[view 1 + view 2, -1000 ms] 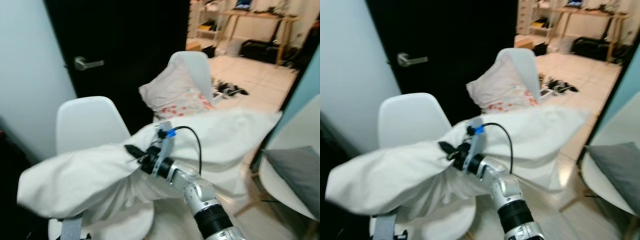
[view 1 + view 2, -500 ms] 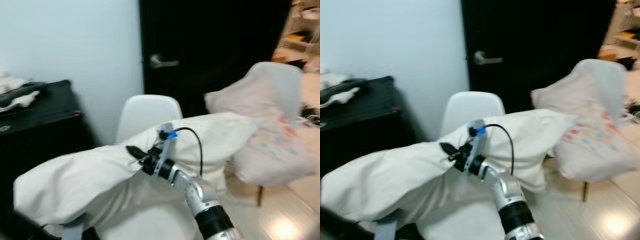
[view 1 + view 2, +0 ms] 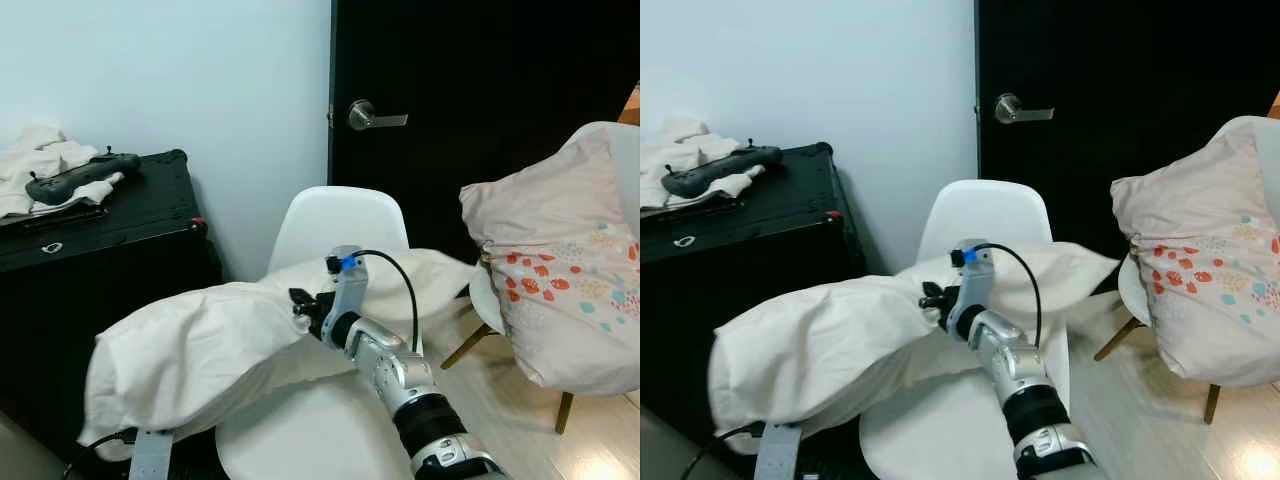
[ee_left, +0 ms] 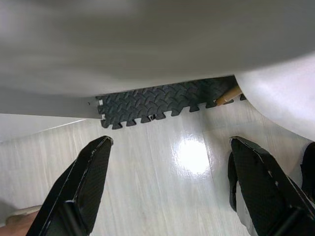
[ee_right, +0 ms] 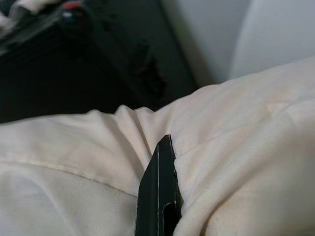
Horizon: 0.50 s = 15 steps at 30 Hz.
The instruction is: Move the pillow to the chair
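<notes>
White chair (image 3: 340, 225) under cream pillow (image 3: 210, 345); patterned pillow (image 3: 560, 270) on neighbouring chair (image 3: 625, 150)

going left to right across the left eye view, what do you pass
black case with a controller on top → white pillow held by the right gripper → white chair → door handle → patterned pillow

Long cream fabric pillow (image 3: 200, 350) hides part of white plastic shell chair (image 3: 345, 215). Right gripper (image 3: 300, 312) jaws buried in folds. Patterned pink pillow (image 3: 560, 280) cut off at right edge.
</notes>
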{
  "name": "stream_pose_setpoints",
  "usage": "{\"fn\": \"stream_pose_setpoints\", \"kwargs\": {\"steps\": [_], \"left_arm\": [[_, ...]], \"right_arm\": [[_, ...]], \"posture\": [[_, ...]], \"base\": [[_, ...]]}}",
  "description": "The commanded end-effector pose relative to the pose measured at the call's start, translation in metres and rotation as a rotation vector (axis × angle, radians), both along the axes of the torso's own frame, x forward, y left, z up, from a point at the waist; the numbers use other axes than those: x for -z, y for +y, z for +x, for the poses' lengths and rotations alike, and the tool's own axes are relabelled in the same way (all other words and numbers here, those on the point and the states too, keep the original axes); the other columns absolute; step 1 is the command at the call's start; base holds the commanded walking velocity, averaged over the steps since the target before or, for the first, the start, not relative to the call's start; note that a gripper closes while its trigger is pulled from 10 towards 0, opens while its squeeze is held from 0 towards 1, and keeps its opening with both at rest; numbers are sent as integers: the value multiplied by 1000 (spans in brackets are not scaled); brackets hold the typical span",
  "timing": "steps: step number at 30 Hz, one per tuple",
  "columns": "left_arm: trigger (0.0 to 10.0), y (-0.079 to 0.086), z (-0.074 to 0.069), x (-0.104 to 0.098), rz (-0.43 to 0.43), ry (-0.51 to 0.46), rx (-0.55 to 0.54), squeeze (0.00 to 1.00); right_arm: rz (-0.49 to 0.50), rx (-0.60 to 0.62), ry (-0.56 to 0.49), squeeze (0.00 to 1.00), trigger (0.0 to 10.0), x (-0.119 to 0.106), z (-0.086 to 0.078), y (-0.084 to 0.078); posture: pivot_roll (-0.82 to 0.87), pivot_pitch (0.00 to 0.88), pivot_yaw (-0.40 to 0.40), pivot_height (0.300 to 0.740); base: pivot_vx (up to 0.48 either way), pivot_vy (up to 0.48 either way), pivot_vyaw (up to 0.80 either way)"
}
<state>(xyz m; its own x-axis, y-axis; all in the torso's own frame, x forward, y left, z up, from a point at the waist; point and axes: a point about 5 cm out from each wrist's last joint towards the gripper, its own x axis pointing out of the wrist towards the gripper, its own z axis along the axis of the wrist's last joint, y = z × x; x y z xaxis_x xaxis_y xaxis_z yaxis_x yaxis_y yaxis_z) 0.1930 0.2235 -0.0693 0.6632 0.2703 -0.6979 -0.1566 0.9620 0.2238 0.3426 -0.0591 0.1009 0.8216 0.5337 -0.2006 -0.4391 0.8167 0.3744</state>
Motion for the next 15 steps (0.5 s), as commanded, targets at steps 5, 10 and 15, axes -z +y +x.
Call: {"fn": "stream_pose_setpoints", "kwargs": {"steps": [5, 10, 15], "left_arm": [[10000, -3, 2, -1, -6, -5, 22, 0], [10000, -4, 3, -1, -8, -6, 25, 0], [10000, -4, 3, -1, -5, -7, 30, 0]], "right_arm": [[27, 54, -128, 0, 10000, -27, 14, -2], [-5, 50, -103, 0, 10000, -20, 13, -1], [-45, 14, -55, 0, 10000, -10, 8, 8]], "posture": [[-39, 5, 34, 740], [-39, 5, 34, 740], [-37, 7, 31, 740]], "base": [[0, 0, -555], [0, 0, -276], [0, 0, 0]]}}
